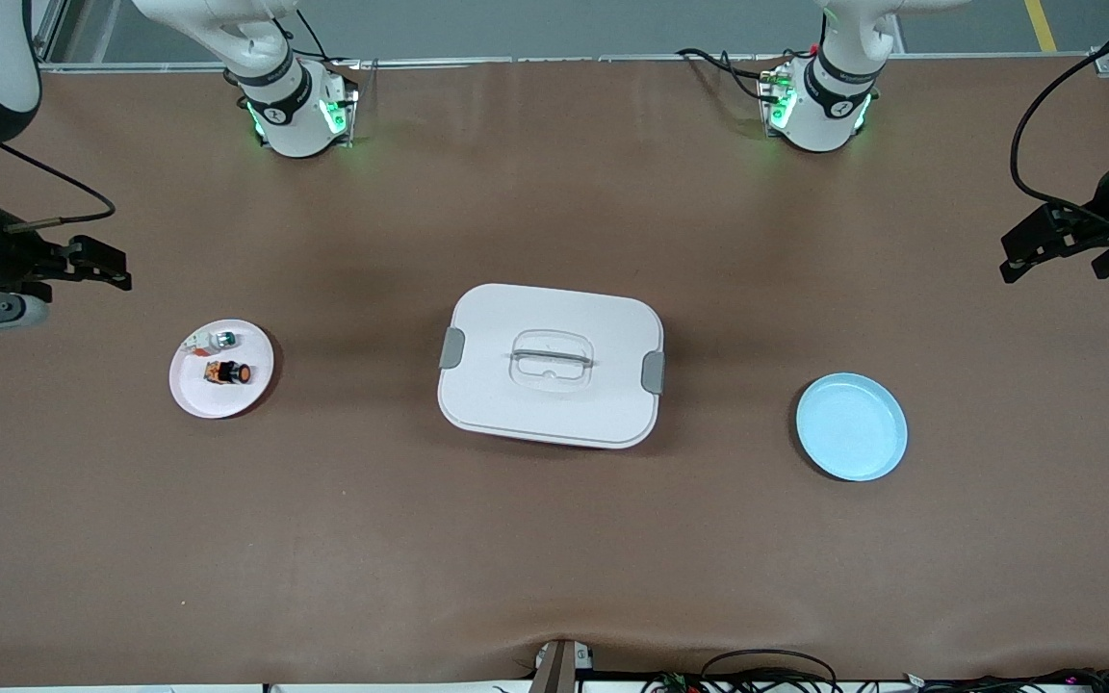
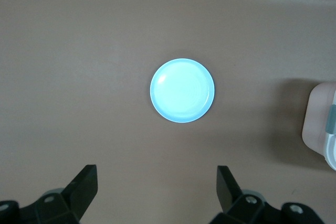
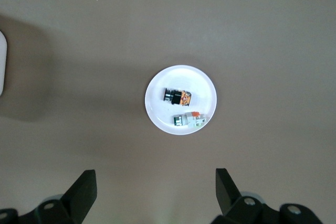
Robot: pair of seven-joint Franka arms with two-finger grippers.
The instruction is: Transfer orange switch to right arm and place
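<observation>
The small black-and-orange cylindrical switch (image 1: 228, 372) is seen lying on a round white plate (image 1: 191, 395) toward the right arm's end of the brown worktop (image 1: 554, 558), beside a white-and-green piece (image 1: 211, 340). The right tool (image 3: 156, 192) is held spread above that plate. The left tool (image 2: 157, 195) is held spread above a round light-blue plate (image 1: 851, 426).
</observation>
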